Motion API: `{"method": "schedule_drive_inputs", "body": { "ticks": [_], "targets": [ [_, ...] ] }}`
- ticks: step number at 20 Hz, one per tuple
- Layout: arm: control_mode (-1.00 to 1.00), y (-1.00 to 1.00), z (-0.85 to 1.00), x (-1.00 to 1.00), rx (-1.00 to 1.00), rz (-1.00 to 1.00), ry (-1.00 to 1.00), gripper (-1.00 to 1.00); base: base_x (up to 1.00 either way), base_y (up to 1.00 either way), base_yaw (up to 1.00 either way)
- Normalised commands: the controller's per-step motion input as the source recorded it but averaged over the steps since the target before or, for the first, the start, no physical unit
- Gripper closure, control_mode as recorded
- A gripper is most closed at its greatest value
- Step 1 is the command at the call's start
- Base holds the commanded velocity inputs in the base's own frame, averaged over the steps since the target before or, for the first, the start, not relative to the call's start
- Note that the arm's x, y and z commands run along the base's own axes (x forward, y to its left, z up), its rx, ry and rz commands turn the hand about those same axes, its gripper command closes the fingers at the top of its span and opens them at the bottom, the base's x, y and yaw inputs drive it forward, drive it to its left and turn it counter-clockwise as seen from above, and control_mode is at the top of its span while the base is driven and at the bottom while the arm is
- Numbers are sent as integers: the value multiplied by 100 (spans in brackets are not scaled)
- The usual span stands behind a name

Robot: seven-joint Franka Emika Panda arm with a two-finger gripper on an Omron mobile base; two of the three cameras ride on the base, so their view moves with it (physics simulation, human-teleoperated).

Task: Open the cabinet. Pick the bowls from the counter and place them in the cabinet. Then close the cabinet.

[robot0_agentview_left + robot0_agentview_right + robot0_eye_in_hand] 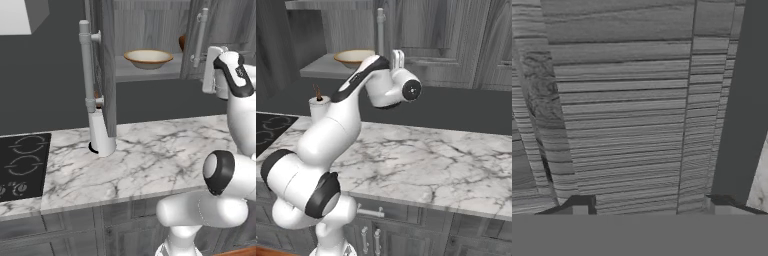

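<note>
There are two bowls: one cream bowl [148, 58] with a tan rim and one reddish-brown bowl [182, 42], half hidden. There are several cabinet doors [106, 65], several silver bar handles [87, 70], one black cooktop [22, 165] and one white dispenser [101, 134].

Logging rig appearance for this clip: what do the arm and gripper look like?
A glossy white arm of rounded, tube-like links with black bands at the joints and a dark round cap on the wrist. The gripper has a pale body; its small dark fingertips are squarish. No cables visible.
</note>
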Motion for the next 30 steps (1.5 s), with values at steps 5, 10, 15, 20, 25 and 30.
{"method": "schedule_drive_inputs", "body": {
  "ticks": [5,10,15,20,25,30],
  "targets": [
    [-100,0,-29,50,6,0,-7,-100,0,0,0],
    [-100,0,8,1,0,0,4,-100,0,0,0],
    [-100,0,18,-12,0,0,26,-100,0,0,0],
    [-100,0,15,-41,0,0,24,-100,0,0,0],
    [-100,0,1,-63,0,0,8,-100,0,0,0],
    [-100,0,0,-52,0,0,0,-100,0,0,0]
  ]
}}
